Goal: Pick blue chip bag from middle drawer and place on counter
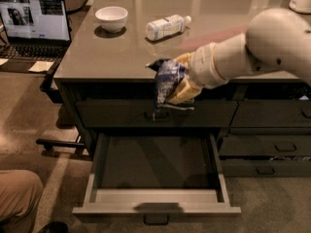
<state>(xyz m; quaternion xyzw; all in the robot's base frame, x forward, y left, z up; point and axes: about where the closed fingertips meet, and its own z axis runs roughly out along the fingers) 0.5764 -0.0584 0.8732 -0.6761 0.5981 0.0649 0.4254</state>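
While a lit laptop (34,21) stands open on the darker desk at far left, a trouser-clad knee (17,198) shows at the lower left corner. On the counter (97,57), a white bowl (112,18) sits toward the back, with a clear plastic bottle (167,27) lying on its side just right of it. Below, the middle drawer (155,208) stands pulled out, its dark inside exposed. The blue chip bag (167,79) hangs crumpled in the air above that drawer, level with the counter's front edge and before the top drawer front. The gripper (179,89) is clenched on the bag's right side. Its pale arm (252,47) reaches in from the right, over the narrower closed drawers (272,149).
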